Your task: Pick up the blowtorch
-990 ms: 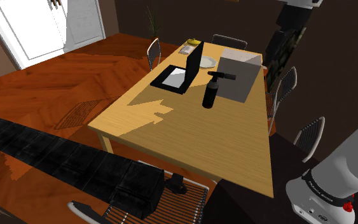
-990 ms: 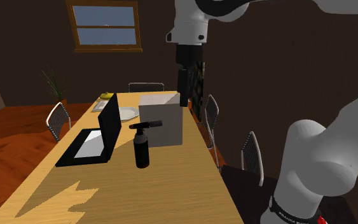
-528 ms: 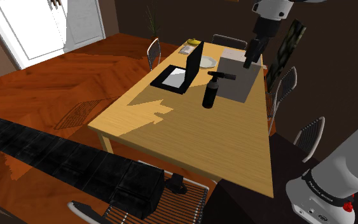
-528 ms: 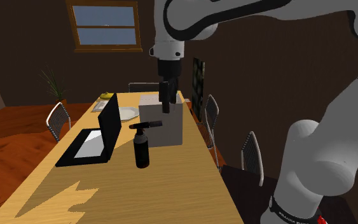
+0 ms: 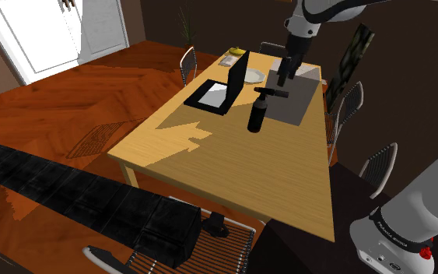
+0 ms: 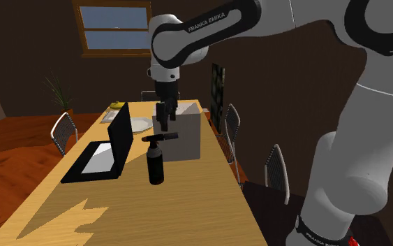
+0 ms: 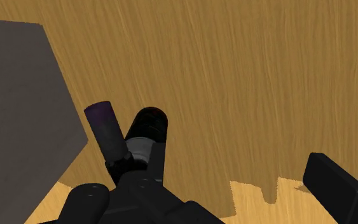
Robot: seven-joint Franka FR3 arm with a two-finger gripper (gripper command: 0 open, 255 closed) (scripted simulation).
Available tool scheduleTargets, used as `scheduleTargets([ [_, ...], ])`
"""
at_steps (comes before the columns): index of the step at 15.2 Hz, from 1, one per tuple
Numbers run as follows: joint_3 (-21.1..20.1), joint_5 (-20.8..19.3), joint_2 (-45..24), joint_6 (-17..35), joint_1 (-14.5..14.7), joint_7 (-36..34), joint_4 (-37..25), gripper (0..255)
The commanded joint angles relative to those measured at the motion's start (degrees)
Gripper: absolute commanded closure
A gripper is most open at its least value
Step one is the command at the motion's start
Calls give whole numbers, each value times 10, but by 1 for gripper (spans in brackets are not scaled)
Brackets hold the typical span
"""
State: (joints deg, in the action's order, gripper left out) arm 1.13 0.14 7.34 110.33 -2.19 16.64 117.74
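The blowtorch [image 5: 258, 114] is a black bottle with a short nozzle head, standing upright on the wooden table [image 5: 209, 167] in front of a grey box [image 5: 296, 98]. My gripper [image 5: 282, 78] hangs just behind and above its head, pointing down. The second exterior view has the gripper [image 6: 164, 124] just behind the blowtorch [image 6: 156, 165]. In the wrist view the blowtorch [image 7: 139, 149] is seen from above, close to one finger [image 7: 89, 198] rather than centred. The gripper [image 7: 209, 188] is open, its fingers wide apart and touching nothing.
An open black laptop [image 5: 229, 87] stands beside the blowtorch on the shoulder view's left. A plate [image 5: 254, 75] and a yellow item [image 5: 236, 52] lie at the table's far end. Wire chairs [image 5: 348, 105] line the sides. A long black bench [image 5: 69, 194] lies in front.
The arm has swung down from the shoulder view's upper right, across the grey box, and now the gripper hangs just behind the blowtorch. The blowtorch has not moved.
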Motion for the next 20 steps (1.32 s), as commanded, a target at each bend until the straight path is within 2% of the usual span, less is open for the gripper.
scheduleTargets([
  [1, 1, -3, -41, 12, -1, 6, -28, 0],
  [7, 8, -12, -172, 34, -8, 28, -135, 0],
  [12, 11, -17, -282, 33, -14, 45, -246, 0],
  [20, 11, -17, -301, 83, -14, 43, -214, 0],
])
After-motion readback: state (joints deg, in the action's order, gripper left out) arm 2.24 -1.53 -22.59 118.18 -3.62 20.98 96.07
